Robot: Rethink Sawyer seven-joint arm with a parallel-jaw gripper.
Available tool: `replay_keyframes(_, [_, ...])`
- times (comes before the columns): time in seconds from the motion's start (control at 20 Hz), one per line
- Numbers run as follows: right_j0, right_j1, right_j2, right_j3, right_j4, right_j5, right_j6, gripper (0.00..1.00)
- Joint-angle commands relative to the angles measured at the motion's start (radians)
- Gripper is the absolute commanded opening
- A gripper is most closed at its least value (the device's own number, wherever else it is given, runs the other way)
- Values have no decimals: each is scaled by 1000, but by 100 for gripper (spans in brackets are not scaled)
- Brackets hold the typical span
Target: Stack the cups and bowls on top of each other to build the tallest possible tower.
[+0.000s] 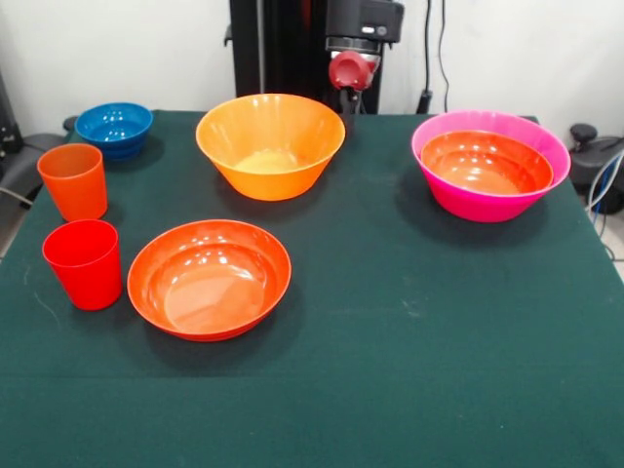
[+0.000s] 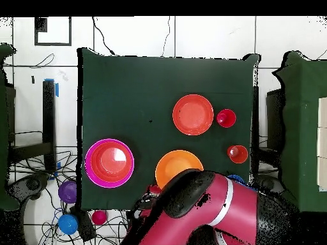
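Note:
The tower is a large pink bowl (image 1: 487, 205) (image 2: 89, 163) with a red-orange bowl (image 1: 485, 164) (image 2: 110, 159) nested inside it. A yellow-orange bowl (image 1: 270, 144) (image 2: 175, 164) stands mid-table at the back. A second shallow red-orange bowl (image 1: 209, 278) (image 2: 193, 115) lies next to the red cup (image 1: 85, 263) (image 2: 226, 118). The orange cup (image 1: 73, 180) (image 2: 237, 154) and a blue bowl (image 1: 114, 127) (image 2: 236, 179) stand further back. My gripper (image 1: 349, 97) (image 2: 152, 191) hangs just behind the yellow-orange bowl, with a red rounded shape above its tip. Its state does not show.
Off the table, among cables on the floor, lie a purple bowl (image 2: 67, 190), a blue bowl (image 2: 67, 223) and a small pink-red bowl (image 2: 99, 217). The red arm (image 2: 204, 217) covers the table edge beside the yellow-orange bowl in the overhead view.

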Motion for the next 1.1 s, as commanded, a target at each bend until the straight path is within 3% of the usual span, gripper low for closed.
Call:
replay_keyframes(0.05, [89,-76,-24,9,89,128,49,100])
replay_keyframes(0.1, [105,-129,-26,56,103,145,39,100])
replay_keyframes(0.35, [140,-246,-43,114,131,270,-14,100])
replay_keyframes(0.4, [146,-318,-50,147,126,319,-52,100])
replay_keyframes(0.8, [196,-421,-114,64,-46,489,-186,100])
replay_keyframes(1.1, [233,-397,-161,-44,-191,505,-219,100])
